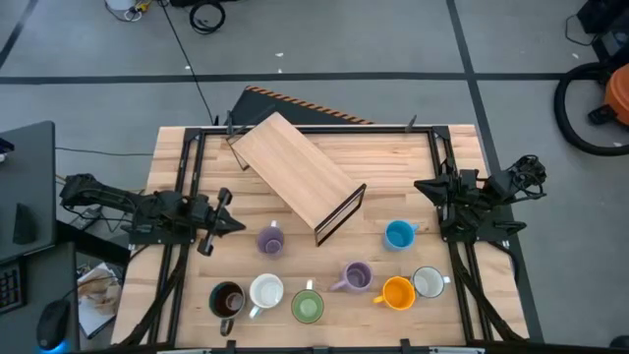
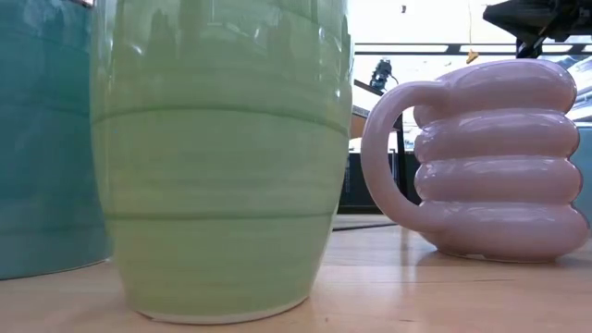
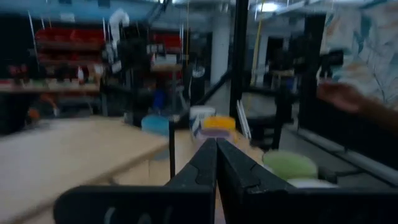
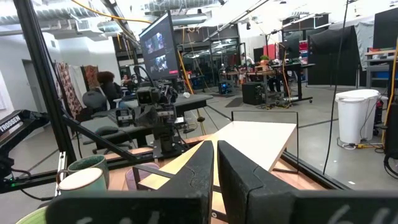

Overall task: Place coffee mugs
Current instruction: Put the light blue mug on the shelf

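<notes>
Both my left pincer and right pincer are shut and empty, while the coffee mugs sit in front of the wooden shelf, rigid, glossy, breakable, best pinched at rims.

Glossy ceramic mugs; wood table

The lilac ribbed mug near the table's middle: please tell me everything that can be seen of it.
The lilac ribbed mug looks like glossy ceramic. The low view shows its body as four stacked rounded rings with one thick loop handle. It stands upright on the wooden table, opening up, handle toward the left arm's side. It sits between the green mug and the orange mug, apart from both. No gripper touches it.
</notes>
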